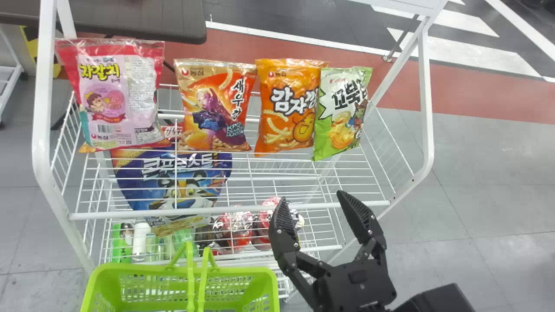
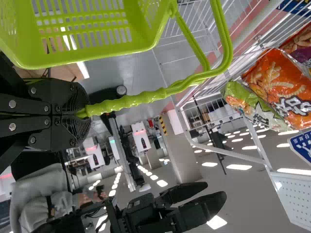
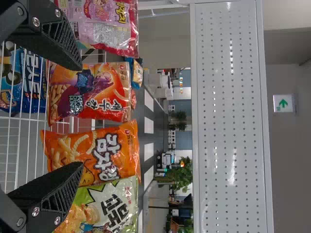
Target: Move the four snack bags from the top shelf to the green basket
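Note:
Four snack bags stand in a row on the top wire shelf: a pink bag (image 1: 117, 95), a red-orange bag (image 1: 214, 106), an orange bag (image 1: 286, 106) and a green bag (image 1: 342, 112). My right gripper (image 1: 318, 206) is open in front of the shelf's front rail, with nothing held. In the right wrist view that gripper (image 3: 80, 116) faces the red-orange bag (image 3: 87, 92) and the orange bag (image 3: 92, 150), apart from both. The green basket (image 1: 230, 271) is at the lower left of the head view. In the left wrist view my left gripper (image 2: 80, 114) is shut on the basket handle (image 2: 131, 100).
A blue cereal bag (image 1: 173, 182) lies on the shelf below, with bottles (image 1: 141, 238) and red packages (image 1: 234, 229) lower down. White posts (image 1: 427, 99) flank the top shelf, and a perforated white panel (image 3: 228, 116) stands beyond the bags.

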`<action>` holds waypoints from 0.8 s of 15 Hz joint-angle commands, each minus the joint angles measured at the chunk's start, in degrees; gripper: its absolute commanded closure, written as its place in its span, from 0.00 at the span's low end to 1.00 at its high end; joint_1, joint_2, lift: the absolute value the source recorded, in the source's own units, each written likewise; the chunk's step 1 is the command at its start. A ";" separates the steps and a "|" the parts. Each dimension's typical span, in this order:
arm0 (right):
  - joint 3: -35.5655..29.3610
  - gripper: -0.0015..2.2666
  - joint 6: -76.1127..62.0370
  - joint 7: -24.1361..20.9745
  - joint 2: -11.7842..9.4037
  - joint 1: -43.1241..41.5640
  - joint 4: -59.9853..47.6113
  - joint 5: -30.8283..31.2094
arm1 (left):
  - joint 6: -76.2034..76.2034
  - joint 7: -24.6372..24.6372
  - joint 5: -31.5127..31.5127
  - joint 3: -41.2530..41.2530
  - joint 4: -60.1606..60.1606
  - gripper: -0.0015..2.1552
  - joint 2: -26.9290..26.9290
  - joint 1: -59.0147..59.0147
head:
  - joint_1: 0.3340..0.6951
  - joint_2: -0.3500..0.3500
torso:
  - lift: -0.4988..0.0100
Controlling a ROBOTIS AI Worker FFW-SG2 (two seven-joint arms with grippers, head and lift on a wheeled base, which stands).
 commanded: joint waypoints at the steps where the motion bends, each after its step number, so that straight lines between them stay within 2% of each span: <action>1: -0.02 0.06 -0.02 0.00 -0.07 -0.18 0.27 0.07 | 0.00 0.00 0.00 -0.03 0.01 0.65 -0.04 0.00 | 1.00 0.00 | 0.98; 7: 0.07 0.06 -0.02 0.00 -0.07 -1.32 1.42 -0.01 | -0.70 -1.06 0.09 -0.20 -0.17 0.65 0.14 0.44 | 1.00 0.00 | 0.98; 10: 3.23 0.06 0.33 -0.09 0.02 -10.37 8.18 1.13 | -0.88 -1.14 0.00 -0.55 -0.34 0.65 0.75 0.79 | 1.00 0.00 | 0.98; 12: 7.98 0.06 7.72 0.00 0.02 -20.04 13.02 2.62 | -0.88 -1.06 0.00 -0.99 0.10 0.65 0.93 0.70 | 1.00 0.00 | 0.98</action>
